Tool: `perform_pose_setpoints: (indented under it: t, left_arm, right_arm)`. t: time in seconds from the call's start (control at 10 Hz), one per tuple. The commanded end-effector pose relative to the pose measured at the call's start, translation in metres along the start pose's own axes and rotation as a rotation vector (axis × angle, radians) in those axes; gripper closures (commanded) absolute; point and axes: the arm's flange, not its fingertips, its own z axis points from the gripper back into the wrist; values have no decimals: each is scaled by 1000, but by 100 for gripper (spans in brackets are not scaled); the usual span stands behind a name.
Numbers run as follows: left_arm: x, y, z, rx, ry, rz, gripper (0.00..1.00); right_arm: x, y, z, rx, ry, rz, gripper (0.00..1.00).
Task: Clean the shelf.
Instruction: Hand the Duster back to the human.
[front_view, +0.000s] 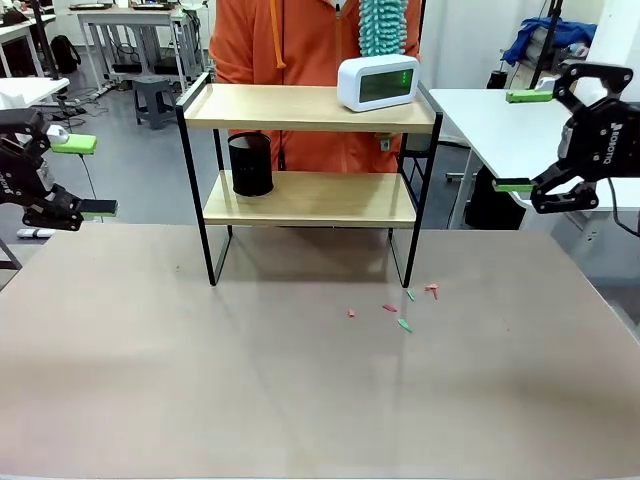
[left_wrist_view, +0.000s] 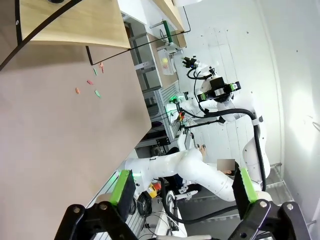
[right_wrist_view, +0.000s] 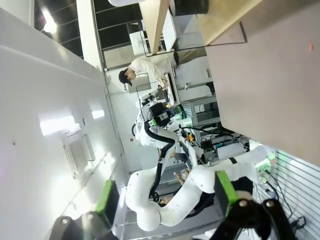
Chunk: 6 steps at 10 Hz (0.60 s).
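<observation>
The two-tier wooden shelf (front_view: 310, 150) stands upright, at the far edge of the table.

You've got a light wood shelf (front_view: 300, 108) with black frame; white clock (front_view: 377, 82) glowing green; black cup (front_view: 251, 164); pink and green scraps (front_view: 404, 305) on the beige table (front_view: 300, 400); person's orange top (front_view: 290, 40).

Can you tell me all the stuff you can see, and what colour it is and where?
Shelf: one, light wood boards in a black frame, far side of the table.
Clock: one, white, top board, right end.
Cup: one, black, lower board, left end.
Scraps: several, red and green, on the table in front of the shelf's right legs.
Table: one, beige.
Duster: one, teal, above the clock.
Person: one, orange top, behind the shelf.
Left pincer: black, green pads, open, left edge.
Right pincer: same, open, right edge.
</observation>
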Motion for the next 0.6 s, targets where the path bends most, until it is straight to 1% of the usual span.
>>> perform_pose_setpoints:
  t: [0.0,0.5]
  left_arm:
    - [-2,-4,3,-8,1,-8,0]
    - [-2,-4,3,-8,1,-8,0]
  right_arm:
    - [-4,3,2,7,6,8,0]
    - [-4,3,2,7,6,8,0]
